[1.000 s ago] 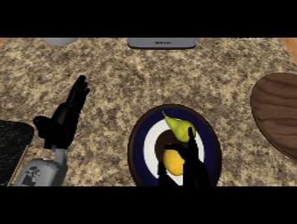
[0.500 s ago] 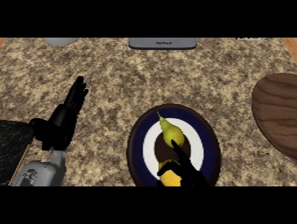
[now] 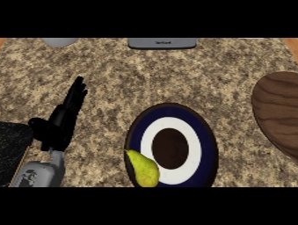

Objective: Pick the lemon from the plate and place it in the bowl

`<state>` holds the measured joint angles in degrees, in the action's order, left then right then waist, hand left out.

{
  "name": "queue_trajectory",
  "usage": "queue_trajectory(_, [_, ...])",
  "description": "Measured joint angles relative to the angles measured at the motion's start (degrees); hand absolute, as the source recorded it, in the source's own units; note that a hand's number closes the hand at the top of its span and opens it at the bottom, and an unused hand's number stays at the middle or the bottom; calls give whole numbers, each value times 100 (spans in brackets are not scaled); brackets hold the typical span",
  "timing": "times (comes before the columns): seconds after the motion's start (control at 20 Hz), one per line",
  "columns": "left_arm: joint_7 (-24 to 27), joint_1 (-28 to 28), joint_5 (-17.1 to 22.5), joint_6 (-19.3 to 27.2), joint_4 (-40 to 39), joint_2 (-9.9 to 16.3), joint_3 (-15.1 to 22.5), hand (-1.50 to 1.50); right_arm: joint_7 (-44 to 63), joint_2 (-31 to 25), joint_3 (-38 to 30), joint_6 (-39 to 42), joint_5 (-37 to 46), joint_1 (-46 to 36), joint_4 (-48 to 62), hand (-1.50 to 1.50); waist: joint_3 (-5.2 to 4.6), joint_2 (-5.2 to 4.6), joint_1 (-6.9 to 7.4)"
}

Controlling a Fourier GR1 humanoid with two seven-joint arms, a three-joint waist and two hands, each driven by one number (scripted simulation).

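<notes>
Plate (image 3: 206,132): centre of the tabletop (image 3: 177,74), near its front edge.
Pear (image 3: 143,168): on the plate's front-left rim.
Bowl (image 3: 287,116): right of the plate.
Left robot hand (image 3: 60,121): left of the plate.

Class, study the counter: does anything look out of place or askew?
Yes. A yellow-green fruit lies at the plate's lower-left rim, rather than sitting in its middle. No lemon shows on the plate. The left robot hand rests open at the left; the right one is out of view.
</notes>
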<state>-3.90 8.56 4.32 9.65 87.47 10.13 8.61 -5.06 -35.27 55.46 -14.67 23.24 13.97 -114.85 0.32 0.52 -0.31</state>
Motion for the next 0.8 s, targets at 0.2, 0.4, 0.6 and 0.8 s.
queue_trajectory(0.2, [2,-71,24,14,12,49,-87,0,-979,-993,-414,-11,-435,269,-847,150,-2,17,-133])
queue_trajectory(0.4, [26,-157,6,85,37,35,-127,0,-1739,-1880,-1101,-182,-900,635,-1576,150,-5,26,-268])
queue_trajectory(0.6, [0,-187,1,113,76,64,-180,0,-2180,-2654,-2037,-337,-1546,1061,-2200,150,-12,21,-346])
queue_trajectory(0.8, [21,-251,-2,134,127,61,-204,0,-2335,-3222,-3057,-405,-2254,1479,-2554,150,-19,19,-383])
